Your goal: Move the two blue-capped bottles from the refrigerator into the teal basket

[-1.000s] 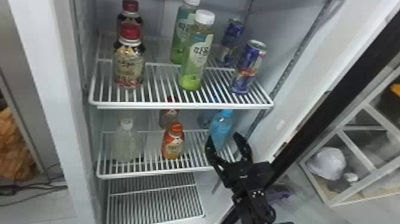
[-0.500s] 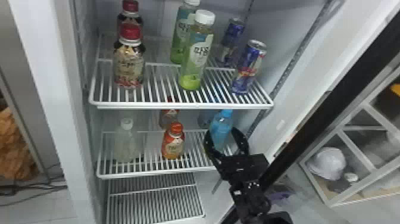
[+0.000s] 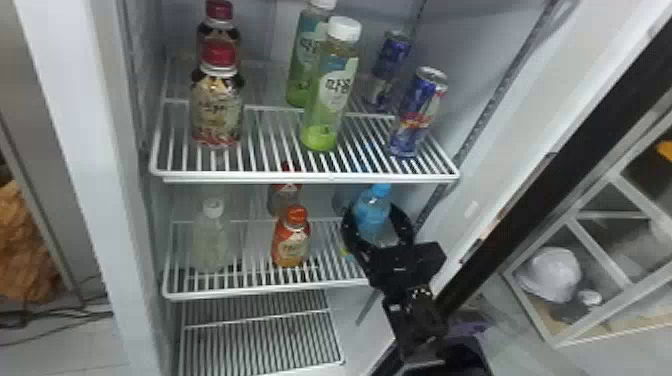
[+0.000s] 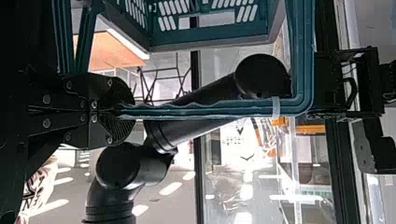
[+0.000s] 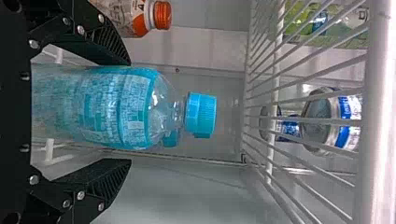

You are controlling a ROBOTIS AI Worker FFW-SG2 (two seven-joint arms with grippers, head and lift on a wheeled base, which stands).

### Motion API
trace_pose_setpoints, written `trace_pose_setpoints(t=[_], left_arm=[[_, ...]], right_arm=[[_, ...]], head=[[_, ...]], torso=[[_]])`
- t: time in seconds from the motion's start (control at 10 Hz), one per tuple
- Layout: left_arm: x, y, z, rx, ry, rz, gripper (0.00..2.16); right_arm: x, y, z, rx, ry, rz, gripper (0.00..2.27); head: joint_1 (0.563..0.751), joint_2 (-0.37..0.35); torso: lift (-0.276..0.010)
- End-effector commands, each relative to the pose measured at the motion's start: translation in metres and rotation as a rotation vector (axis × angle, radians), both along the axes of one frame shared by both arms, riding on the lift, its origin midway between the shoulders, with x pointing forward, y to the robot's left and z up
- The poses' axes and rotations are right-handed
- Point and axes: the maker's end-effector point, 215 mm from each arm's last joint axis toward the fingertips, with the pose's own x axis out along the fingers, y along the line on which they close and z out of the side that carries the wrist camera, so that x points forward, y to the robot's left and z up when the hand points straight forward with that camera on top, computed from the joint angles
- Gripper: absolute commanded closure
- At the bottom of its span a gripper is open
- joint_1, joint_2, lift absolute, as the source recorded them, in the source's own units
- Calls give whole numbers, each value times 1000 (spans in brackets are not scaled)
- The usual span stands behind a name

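While blue-capped bottle (image 5: 126, 107) stands upright, right pincer (image 3: 371, 208) straddles it, spread; left pincer (image 4: 125, 111) grips teal basket handle (image 4: 210, 110).

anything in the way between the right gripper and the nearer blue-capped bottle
Nothing visible: the right gripper has its fingers on either side of the bottle. The orange-capped bottle stands off to one side, the upper shelf above.

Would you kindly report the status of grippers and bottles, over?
Right gripper open around front blue-capped bottle. Left gripper shut on teal basket handle. Wire shelf overhead may block lifting.
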Motion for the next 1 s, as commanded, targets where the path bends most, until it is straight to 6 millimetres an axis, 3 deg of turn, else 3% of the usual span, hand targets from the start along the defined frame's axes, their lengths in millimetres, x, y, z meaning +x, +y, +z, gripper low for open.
trace_pose_setpoints(t=[0.0,0.1,0.2,0.7,0.9], left_arm=[[-1,0,0,-1,1,-1,1193],[-1,0,0,-1,1,-4,1193],[-2,0,1,-2,2,-6,1193],[-2,1,1,-5,2,-6,1193],[-2,1,1,-5,2,-6,1193]], right_arm=[[6,10,2,14,-1,17,383],[7,15,7,22,-12,28,591],[2,17,7,25,-12,30,621],[-37,14,24,41,-44,27,621],[-62,16,33,61,-43,30,618]], head=[[695,-350],[695,-350],[695,-350],[695,-350],[695,-350]], torso=[[-136],[-136],[-136],[-136],[-136]])
